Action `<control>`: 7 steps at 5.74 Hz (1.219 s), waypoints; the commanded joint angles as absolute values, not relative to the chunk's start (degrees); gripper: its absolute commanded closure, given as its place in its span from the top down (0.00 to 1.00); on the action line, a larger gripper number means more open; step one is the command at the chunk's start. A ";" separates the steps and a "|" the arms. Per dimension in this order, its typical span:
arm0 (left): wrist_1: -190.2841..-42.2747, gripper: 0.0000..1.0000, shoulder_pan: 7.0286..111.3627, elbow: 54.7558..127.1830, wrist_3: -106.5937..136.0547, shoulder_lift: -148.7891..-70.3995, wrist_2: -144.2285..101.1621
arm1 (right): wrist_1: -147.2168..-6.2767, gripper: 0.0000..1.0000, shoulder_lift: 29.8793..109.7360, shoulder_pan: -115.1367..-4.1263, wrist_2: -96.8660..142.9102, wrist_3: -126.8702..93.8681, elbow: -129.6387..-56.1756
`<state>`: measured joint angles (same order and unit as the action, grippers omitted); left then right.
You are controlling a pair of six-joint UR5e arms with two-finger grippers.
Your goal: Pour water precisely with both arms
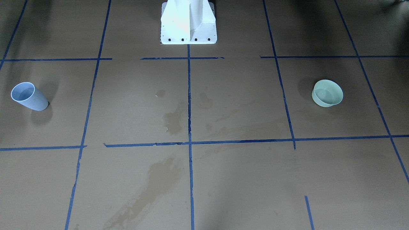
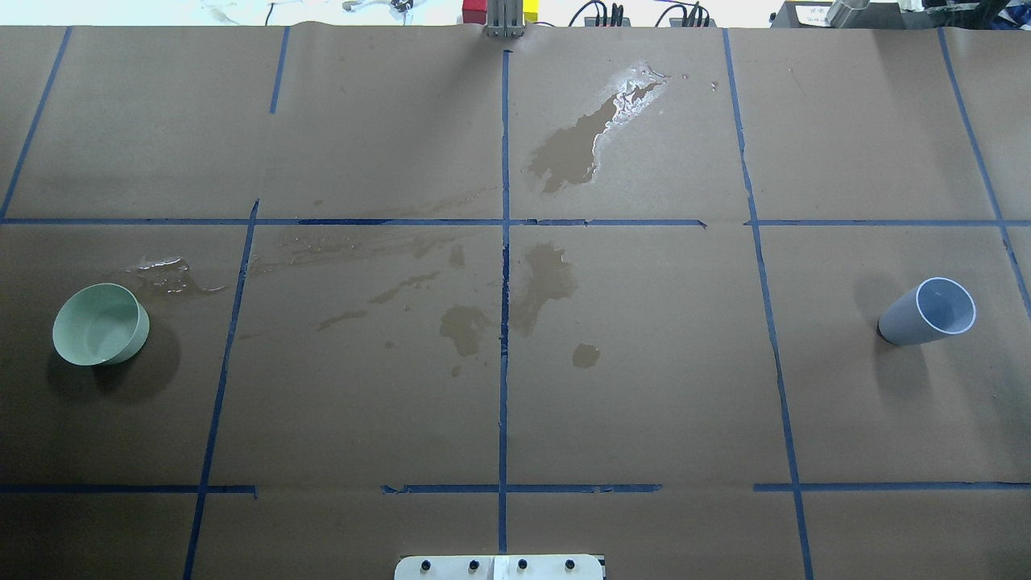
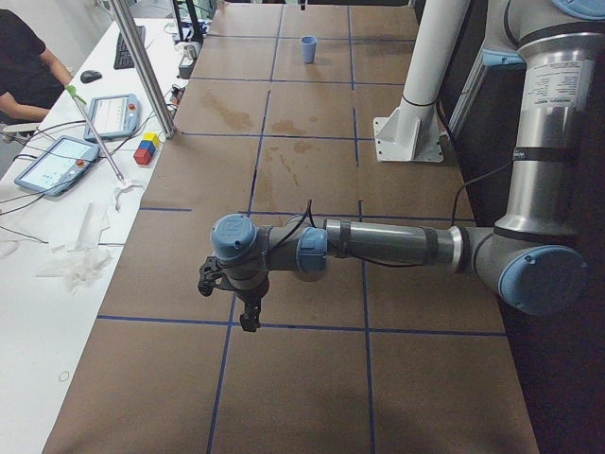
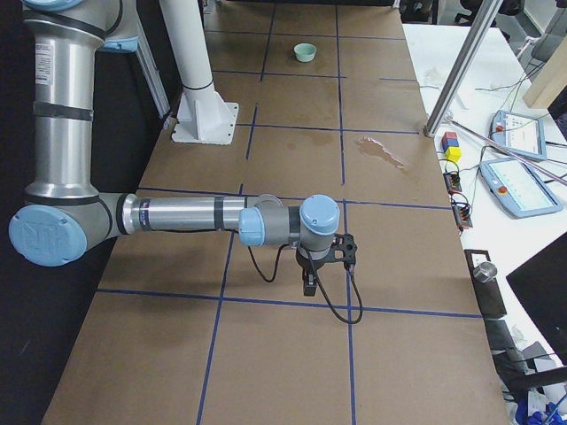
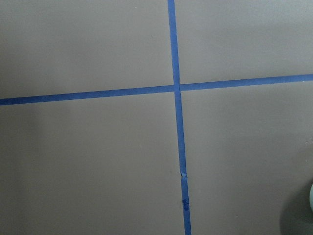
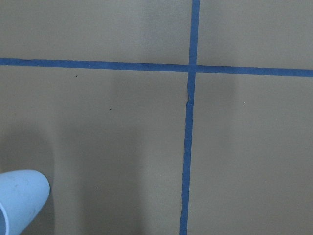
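Task looks unstarted, or at a reset: neither vessel is held and both stand upright on the brown paper.

- Cup [image 2: 926,312]: far right of the table, on the robot's right. Inside is pale; I cannot tell if it holds anything.
- Bowl [image 2: 101,324]: far left, well apart from the cup. A faint sheen at the bottom may be a little liquid, not certain.
- Water [image 2: 636,89]: plainly seen only as a spill, a glossy puddle at the far middle edge. There is a smaller wet patch just beyond the bowl, and dull stains [image 2: 548,278] mid-table.
- Left gripper [image 3: 248,317] hangs over bare paper near the bowl, carrying nothing; finger spread cannot be told.
- Right gripper [image 4: 308,283] hangs likewise near the cup, with the same doubt.

Left to do, by my judgement: grasp both vessels, bring them together, pour.
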<state>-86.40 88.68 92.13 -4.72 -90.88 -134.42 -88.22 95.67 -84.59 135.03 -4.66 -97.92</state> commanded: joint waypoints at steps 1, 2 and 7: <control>-87.71 1.00 88.59 92.11 -5.18 -90.09 -134.38 | -88.16 1.00 95.71 -84.55 135.00 -4.66 -97.91; -87.80 1.00 88.59 92.37 -5.19 -90.00 -134.47 | -88.07 1.00 95.71 -84.55 135.00 -4.75 -97.91; -87.89 1.00 88.51 92.20 -5.01 -90.09 -134.38 | -84.47 1.00 95.71 -84.38 138.16 -5.09 -97.65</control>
